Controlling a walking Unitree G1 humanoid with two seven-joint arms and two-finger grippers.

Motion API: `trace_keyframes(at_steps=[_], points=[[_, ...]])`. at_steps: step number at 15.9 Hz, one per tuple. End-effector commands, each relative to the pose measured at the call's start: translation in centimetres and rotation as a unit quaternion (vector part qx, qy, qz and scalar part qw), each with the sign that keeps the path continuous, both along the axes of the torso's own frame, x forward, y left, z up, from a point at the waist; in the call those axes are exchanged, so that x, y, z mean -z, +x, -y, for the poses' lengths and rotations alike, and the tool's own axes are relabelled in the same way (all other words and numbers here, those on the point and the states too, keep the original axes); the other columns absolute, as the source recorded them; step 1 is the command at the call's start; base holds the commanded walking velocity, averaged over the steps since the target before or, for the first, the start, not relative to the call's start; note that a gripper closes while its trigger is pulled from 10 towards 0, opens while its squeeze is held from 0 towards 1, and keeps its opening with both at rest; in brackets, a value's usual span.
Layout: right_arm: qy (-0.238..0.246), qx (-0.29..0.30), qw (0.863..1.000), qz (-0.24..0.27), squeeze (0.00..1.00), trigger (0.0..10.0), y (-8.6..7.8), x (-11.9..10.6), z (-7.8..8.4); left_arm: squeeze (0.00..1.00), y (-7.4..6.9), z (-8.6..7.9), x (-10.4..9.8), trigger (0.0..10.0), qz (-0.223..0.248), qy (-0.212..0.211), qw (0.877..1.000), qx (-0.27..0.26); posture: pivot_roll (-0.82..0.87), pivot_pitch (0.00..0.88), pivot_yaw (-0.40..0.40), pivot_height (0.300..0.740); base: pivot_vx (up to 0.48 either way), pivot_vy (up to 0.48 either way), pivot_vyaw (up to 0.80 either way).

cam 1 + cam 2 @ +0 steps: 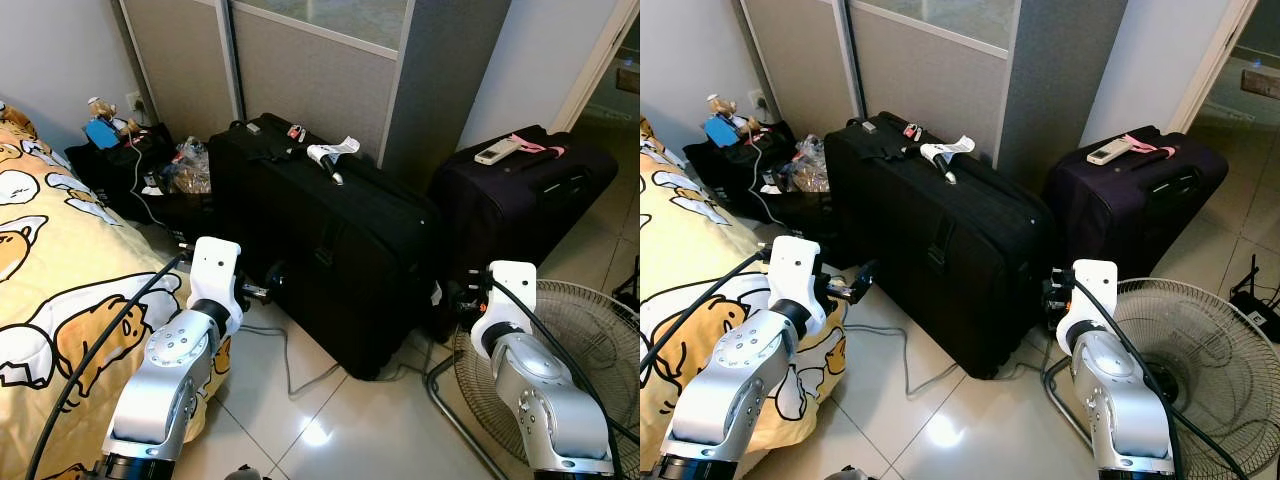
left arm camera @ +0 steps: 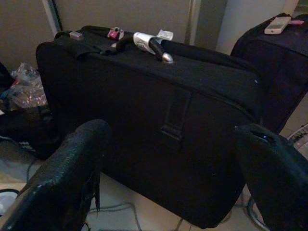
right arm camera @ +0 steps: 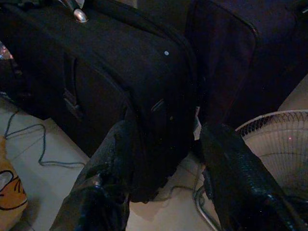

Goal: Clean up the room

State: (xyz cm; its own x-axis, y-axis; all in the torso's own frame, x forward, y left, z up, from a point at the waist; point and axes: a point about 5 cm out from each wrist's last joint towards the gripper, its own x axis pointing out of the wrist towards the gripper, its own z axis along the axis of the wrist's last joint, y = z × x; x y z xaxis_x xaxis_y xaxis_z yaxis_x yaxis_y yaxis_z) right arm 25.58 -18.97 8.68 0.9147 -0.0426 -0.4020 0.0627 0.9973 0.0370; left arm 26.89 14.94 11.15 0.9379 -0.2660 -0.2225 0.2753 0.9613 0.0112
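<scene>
Approaching, by my read: both arms raised toward the large black soft-sided fabric suitcase (image 1: 330,250) standing upright on the pale tiled floor (image 1: 350,430), nothing grasped yet.

Left gripper (image 2: 173,163) has its fingers spread wide, empty, facing the suitcase's broad front, short of touching it. Right gripper (image 3: 168,159) is also spread and empty, pointed at the suitcase's lower corner on the side nearest the white wire-grille pedestal fan (image 1: 590,360).

Which item gets tidied first is a guess. Loose candidates relative to the suitcase:
- white paper tag with a silver-tipped handle (image 1: 333,158) on its top edge
- small red-and-white item (image 1: 294,131) on top, further back; too small to identify
- grey cable (image 1: 290,370) trailing on the floor at its base
- white remote-like handset (image 1: 497,151) on the dark purple suitcase (image 1: 520,200) beside it, next to a pink strap (image 1: 540,147)
- crinkled clear plastic bag (image 1: 188,165) on its far side, toward the yellow cartoon-print bedsheet (image 1: 60,270)

Next move calls for picking one target and closing in; the top items need the arm lifted well above its present height.
</scene>
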Motion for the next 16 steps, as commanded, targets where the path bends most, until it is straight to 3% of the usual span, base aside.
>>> trace_keyframes(at_steps=[1, 4, 5, 7, 9, 11, 13, 14, 16], points=[[-0.052, -0.005, 0.998, 0.036, 0.0, 10.0, -4.2, -0.9, -0.9, 0.0, -4.1, -3.7, 0.0, 10.0, -0.045, 0.008, 0.987, -0.154, 0.0, 0.0, 0.027, 0.74, 0.0, 0.0, 0.0], [-0.052, -0.005, 0.998, 0.036, 0.0, 10.0, -4.2, -0.9, -0.9, 0.0, -4.1, -3.7, 0.0, 10.0, -0.045, 0.008, 0.987, -0.154, 0.0, 0.0, 0.027, 0.74, 0.0, 0.0, 0.0], [-0.035, -0.016, 0.999, 0.032, 1.0, 10.0, -4.1, -0.4, -1.3, 1.0, -4.8, -3.7, 0.4, 10.0, -0.059, 0.025, 0.99, -0.128, 0.04, 0.0, -0.003, 0.74, 0.0, 0.0, 0.0], [-0.012, -0.027, 0.999, 0.042, 1.0, 10.0, -3.3, -0.4, -1.4, 1.0, -5.2, -3.6, 1.2, 10.0, -0.076, 0.018, 0.991, -0.11, 0.04, 0.0, -0.002, 0.74, 0.0, 0.0, 0.0], [-0.042, -0.031, 0.996, 0.068, 1.0, 10.0, -3.5, -0.8, -1.6, 1.0, -5.3, -3.5, 0.6, 10.0, -0.073, 0.02, 0.992, -0.106, 0.04, 0.0, 0.001, 0.74, 0.0, 0.0, 0.0], [-0.014, -0.027, 0.997, 0.076, 1.0, 10.0, -3.5, -0.7, -1.8, 1.0, -5.0, -3.4, 0.0, 10.0, -0.059, 0.012, 0.993, -0.099, 0.03, 0.0, 0.014, 0.74, 0.0, 0.0, 0.0], [-0.035, -0.055, 0.995, 0.071, 1.0, 10.0, -3.5, -0.4, -2.1, 1.0, -4.6, -3.7, -0.3, 10.0, -0.054, 0.022, 0.992, -0.11, 0.03, 0.0, 0.02, 0.74, 0.0, 0.0, 0.4], [-0.028, -0.063, 0.995, 0.074, 1.0, 10.0, -3.5, -0.3, -2.2, 1.0, -4.2, -3.9, -1.4, 10.0, -0.004, 0.023, 0.992, -0.122, 0.04, 0.0, 0.02, 0.74, 0.0, 0.0, 0.8], [-0.02, -0.082, 0.993, 0.085, 1.0, 10.0, -3.3, -0.6, -2.5, 1.0, -3.9, -4.1, -1.9, 10.0, 0.024, 0.066, 0.989, -0.127, 0.04, 0.0, 0.022, 0.74, 0.0, 0.0, 0.8]])
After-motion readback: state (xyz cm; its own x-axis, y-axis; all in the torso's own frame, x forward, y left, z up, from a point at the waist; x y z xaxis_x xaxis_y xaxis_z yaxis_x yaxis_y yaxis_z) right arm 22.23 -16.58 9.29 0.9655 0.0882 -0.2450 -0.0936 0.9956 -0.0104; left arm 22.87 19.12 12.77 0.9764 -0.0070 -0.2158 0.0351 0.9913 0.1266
